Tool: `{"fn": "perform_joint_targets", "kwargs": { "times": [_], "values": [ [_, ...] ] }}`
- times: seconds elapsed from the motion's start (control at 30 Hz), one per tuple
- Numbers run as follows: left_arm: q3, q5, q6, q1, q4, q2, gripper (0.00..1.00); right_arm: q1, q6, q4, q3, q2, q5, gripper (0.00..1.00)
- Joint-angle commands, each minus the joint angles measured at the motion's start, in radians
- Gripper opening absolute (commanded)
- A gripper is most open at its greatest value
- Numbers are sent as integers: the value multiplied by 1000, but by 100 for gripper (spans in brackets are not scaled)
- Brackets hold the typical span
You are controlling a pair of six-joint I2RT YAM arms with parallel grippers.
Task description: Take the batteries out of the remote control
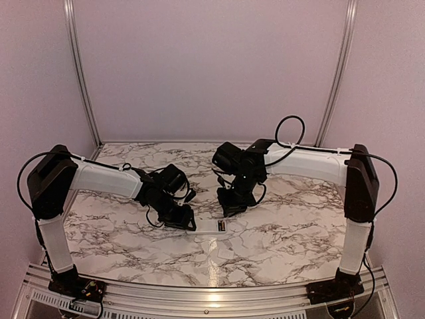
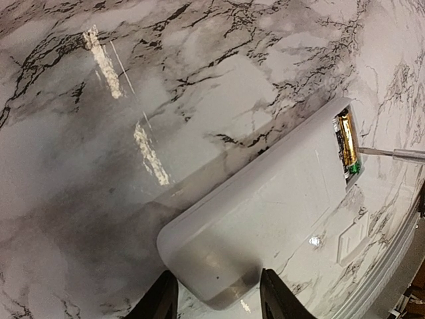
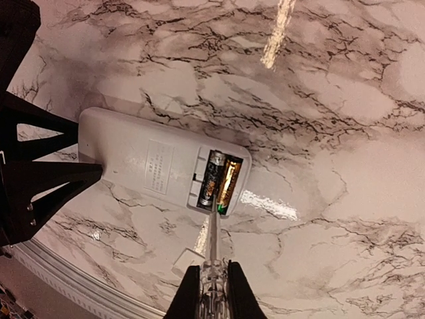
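The flat white plastic remote control [image 3: 146, 159] lies mid near edge of the marble table [image 3: 332, 100]. My left gripper [image 2: 218, 299] is closing on its end. My right gripper [image 3: 214, 292] is closed on the slim grey pointed tool [image 3: 212, 239], whose tip sits at the recess. The small white cover [image 2: 353, 236] is off. Both cylindrical batteries [image 3: 219, 181], one dark and one gold, are seated, not yet out.

You had both arms folded inward toward frame centre. Your left tool [image 2: 218, 298] was closing on the remote control [image 3: 146, 159]; your right tool [image 3: 214, 292] pinched a screwdriver [image 3: 213, 239].
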Motion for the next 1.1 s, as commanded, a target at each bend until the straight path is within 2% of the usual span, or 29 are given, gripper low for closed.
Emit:
{"fn": "perform_joint_targets", "kwargs": {
  "times": [0.0,1.07],
  "values": [
    [25,-9,1,-1,2,14,44,7,-2,2,38,33,19,0],
    [25,-1,-3,-3,6,8,40,7,-29,11,29,68,22,0]
  ]
}}
